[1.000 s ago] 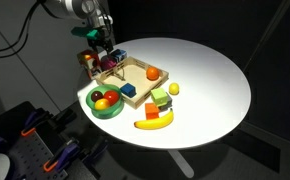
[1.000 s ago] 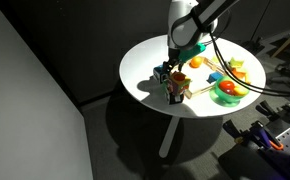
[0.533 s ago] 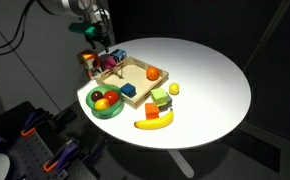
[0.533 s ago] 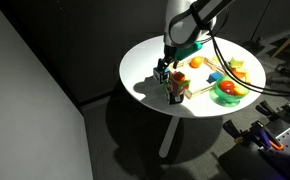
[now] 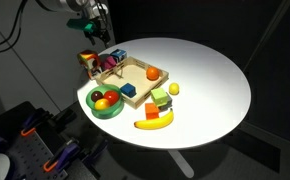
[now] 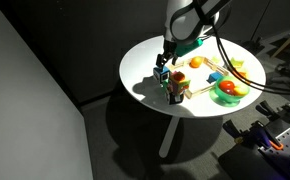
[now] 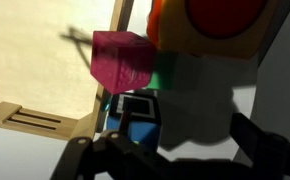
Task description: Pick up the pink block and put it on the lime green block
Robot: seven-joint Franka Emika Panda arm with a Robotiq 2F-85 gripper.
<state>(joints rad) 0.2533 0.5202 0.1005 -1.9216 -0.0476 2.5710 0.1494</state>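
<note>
Both exterior views are showing the pincer (image 5: 93,33) hanging above the cluster of toys at the edge of the round white counter (image 5: 210,80), touching nothing. The pink block (image 5: 112,58) is sitting just below it, at the corner of the wooden tray (image 5: 137,64). At this size I am not making out what is lying under the block.

Coming to the wrist view, the pincer's two dark fingers are standing wide apart at the bottom edge, with nothing held between them. Beyond them the pink block is lying against the tray's rim and touching the multicoloured block (image 7: 168,73), whose green is peeking out at its right side. It is looking as if it is resting on that block, though I am not telling on from beside with certainty. A blue cube (image 7: 135,128) is showing nearer the fingers.

I am judging the pink block to be light, rigid and bumpy-faced, so not very slippery. Any grasp is best taken squarely across two opposite faces, clear of the rim.
</note>
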